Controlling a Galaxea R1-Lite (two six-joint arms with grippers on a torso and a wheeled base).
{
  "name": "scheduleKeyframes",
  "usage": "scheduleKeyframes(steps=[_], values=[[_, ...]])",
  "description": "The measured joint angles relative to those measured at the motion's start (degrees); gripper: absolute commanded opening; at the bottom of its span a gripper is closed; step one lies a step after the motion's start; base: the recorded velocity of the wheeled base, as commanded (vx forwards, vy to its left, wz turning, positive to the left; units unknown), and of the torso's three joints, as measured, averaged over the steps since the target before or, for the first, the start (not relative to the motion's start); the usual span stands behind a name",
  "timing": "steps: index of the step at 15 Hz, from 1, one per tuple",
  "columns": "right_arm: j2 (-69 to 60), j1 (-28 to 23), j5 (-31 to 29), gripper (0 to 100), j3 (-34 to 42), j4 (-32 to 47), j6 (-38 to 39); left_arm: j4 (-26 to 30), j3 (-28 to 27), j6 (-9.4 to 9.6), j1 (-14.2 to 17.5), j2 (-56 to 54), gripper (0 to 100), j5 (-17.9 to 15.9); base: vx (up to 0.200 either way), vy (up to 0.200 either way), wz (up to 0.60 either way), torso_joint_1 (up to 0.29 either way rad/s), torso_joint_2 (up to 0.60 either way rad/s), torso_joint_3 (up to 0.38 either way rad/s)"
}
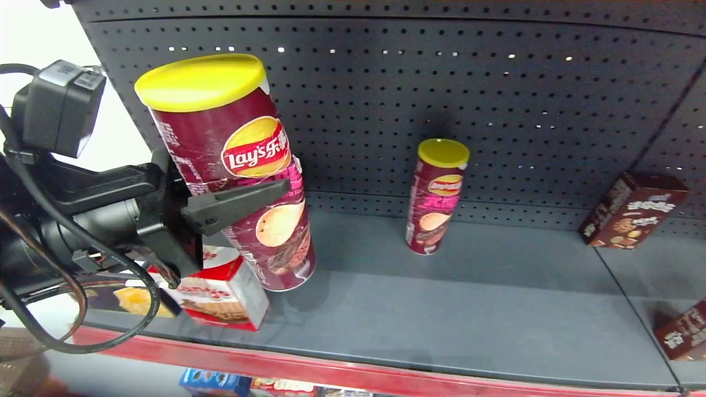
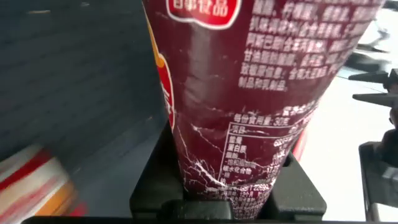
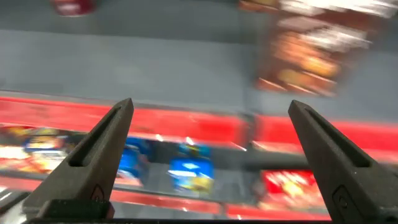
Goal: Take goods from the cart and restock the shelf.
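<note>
Over the left end of the shelf, the robot's left hand [image 1: 248, 198] is gripping a tall maroon cardboard chip can with a yellow plastic lid [image 1: 220, 138] around its middle, its black fingers [image 1: 237, 205] pressing on either side of the tube. The chip can is leaning rather than standing straight, and its base is hanging low over the flat grey metal shelf [image 1: 441, 309]; from where I'm standing I cannot tell whether it is touching. Just beside that base, a red-and-white cardboard box [image 1: 226, 298] is sitting near the shelf's red front lip [image 1: 276, 361].

Farther along, a second can [image 1: 436, 198] of the same kind is standing near the black perforated back panel [image 1: 441, 82], well apart from the held one. Two brown cartons [image 1: 634, 212] are sitting at the right end. The right hand [image 3: 210, 106] is hanging in front of the red lip with its fingers spread wide and nothing between them.

To my eye the placing step is under way. The next move is calling for the chip can to be righted, its base set flat on bare shelf clear of the box, and only then the grip eased.

As for writing, both cans are carrying a round red-and-yellow logo, and the held one is showing blocks of small white print on a scuffed wrapper.
</note>
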Motion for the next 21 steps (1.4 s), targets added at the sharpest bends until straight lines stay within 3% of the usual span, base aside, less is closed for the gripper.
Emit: scheduleKeyframes(steps=[16,20,21], values=[[0.5,-0.3,-0.4,100,-0.4,0.3,-0.9,-0.9,0.9,0.00,0.9,-1.0,0,0.3,0.000,0.000,0.00,0.000,0.00,0.000],[12.5,0.6,2.0,100,-12.4,-0.6,0.4,-3.2,0.3,-0.13,0.8,0.3,0,0.1,0.000,0.000,0.00,0.000,0.00,0.000],[17.5,1.5,3.3,100,-16.4,-1.9,0.4,-3.8,-0.4,-0.94,0.7,0.9,0,0.1,0.000,0.000,0.00,0.000,0.00,0.000]])
